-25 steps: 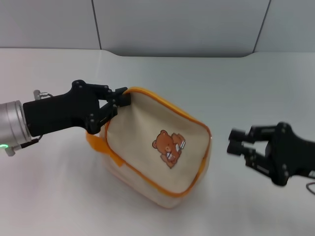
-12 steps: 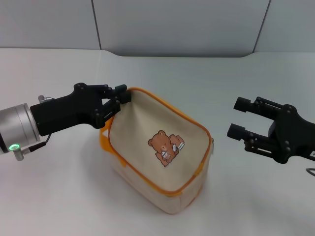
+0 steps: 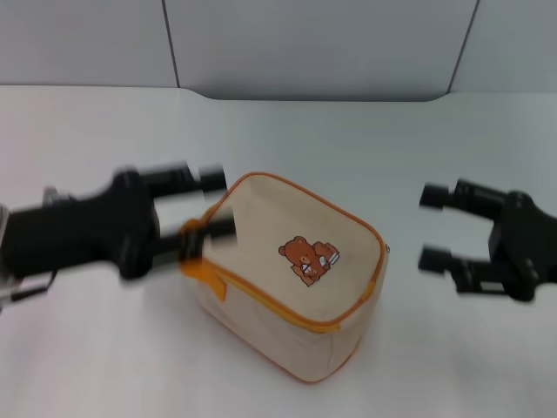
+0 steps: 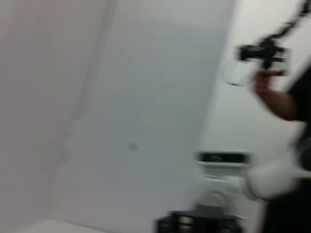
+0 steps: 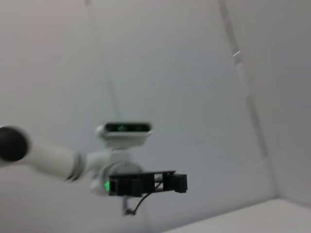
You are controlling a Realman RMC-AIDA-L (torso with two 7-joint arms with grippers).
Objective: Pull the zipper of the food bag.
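The cream-beige food bag (image 3: 296, 283) with orange piping and a brown bear print (image 3: 306, 256) sits on the white table (image 3: 104, 366) in the head view. Its orange strap handle (image 3: 207, 277) hangs at its left side. A tiny silver zipper pull (image 3: 386, 252) shows at the bag's right edge. My left gripper (image 3: 213, 205) is open and motion-blurred just left of the bag's upper left corner, holding nothing. My right gripper (image 3: 431, 226) is open and empty, a little to the right of the bag. The bag does not show in either wrist view.
Grey wall panels (image 3: 313, 43) stand behind the table's far edge. The left wrist view shows a wall and a person holding a camera (image 4: 265, 51). The right wrist view shows my left gripper (image 5: 146, 183) far off.
My left gripper has let go of the bag's upper left corner, opened and drawn back. The bag has dropped flat onto the table. My right gripper has opened and risen slightly.
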